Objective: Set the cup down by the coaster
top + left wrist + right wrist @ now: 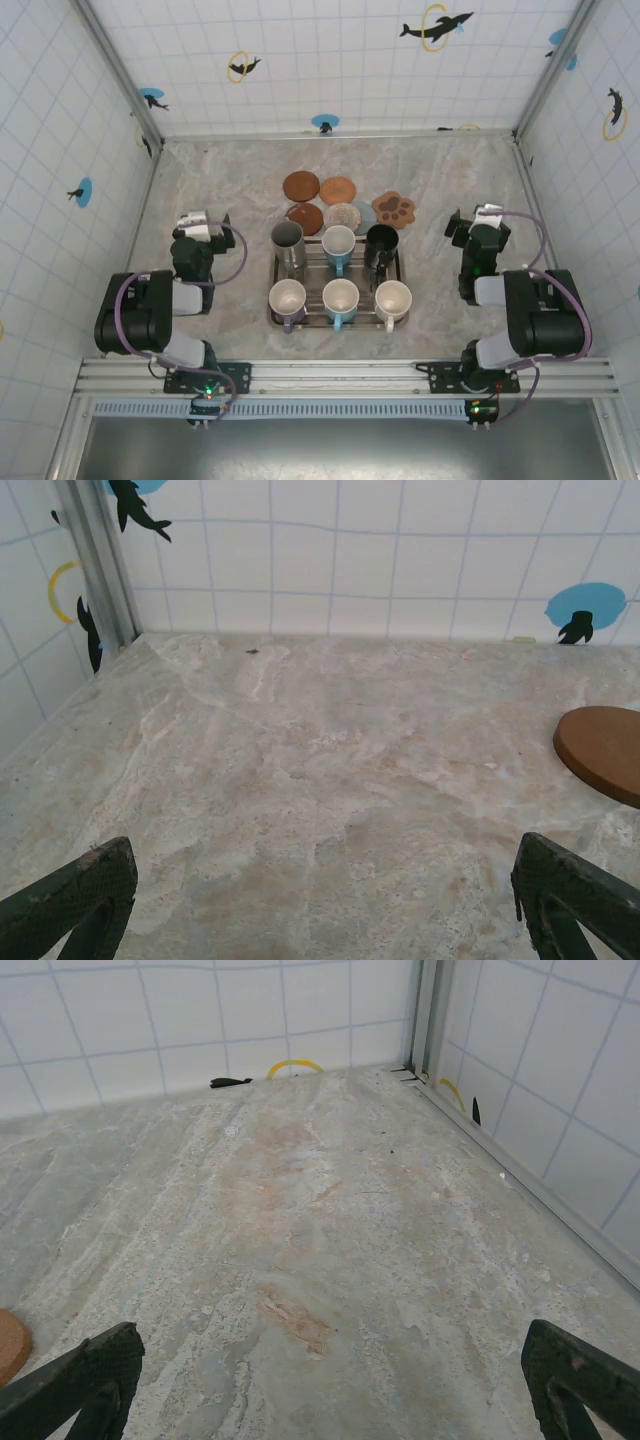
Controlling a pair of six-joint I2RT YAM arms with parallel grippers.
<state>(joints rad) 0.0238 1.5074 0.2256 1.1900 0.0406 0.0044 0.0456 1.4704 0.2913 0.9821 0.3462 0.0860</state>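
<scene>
Cups [340, 297], 6 of them, stand in the metal tray [312, 268] at table centre, coasters [337, 190] just behind it. Left gripper [203, 222] and right gripper [484, 218] flank the tray, both wide apart, holding nothing.

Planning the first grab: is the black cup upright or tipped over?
Upright: the overhead view looks down into the black cup, showing its round open rim facing up.

A marbled beige tabletop [220, 170] is enclosed by white tiled walls [330, 60] bearing black dolphin stickers [436, 25] on blue discs and yellow rings, with a metal tray [314, 318] mid-table and an aluminium rail [340, 375] along the near edge.
</scene>
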